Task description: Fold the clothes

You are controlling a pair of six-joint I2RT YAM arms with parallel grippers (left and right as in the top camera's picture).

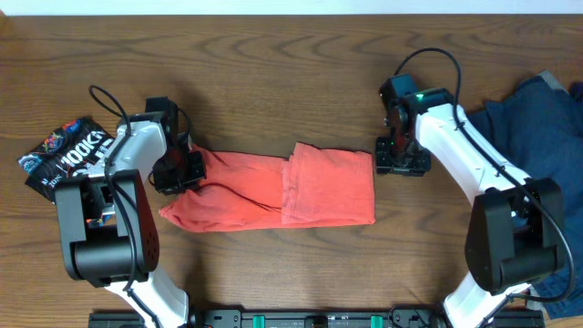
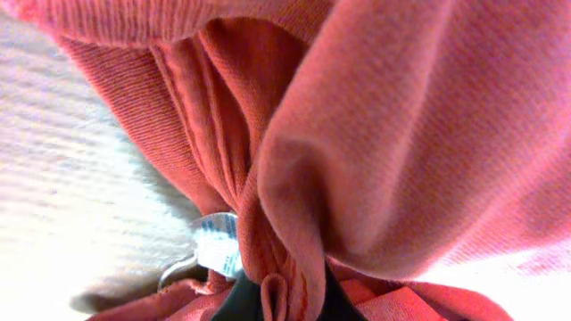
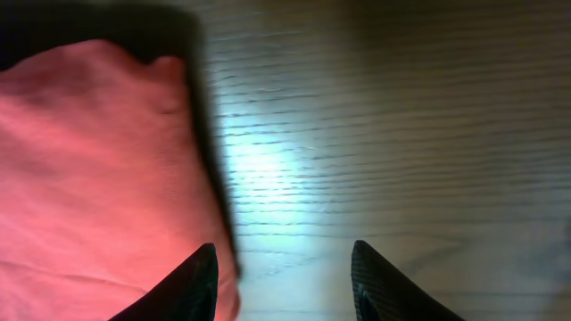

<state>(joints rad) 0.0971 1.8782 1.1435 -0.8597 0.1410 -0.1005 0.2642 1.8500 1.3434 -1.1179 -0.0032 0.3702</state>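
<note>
Red garment, left edge clamped in left pincer, right pincer agape

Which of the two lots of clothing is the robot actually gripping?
The orange-red garment mid-table: the left gripper is pinched on its end. The blue clothes lie untouched beside the right arm.

White "100K" lettering on black packet.
</note>
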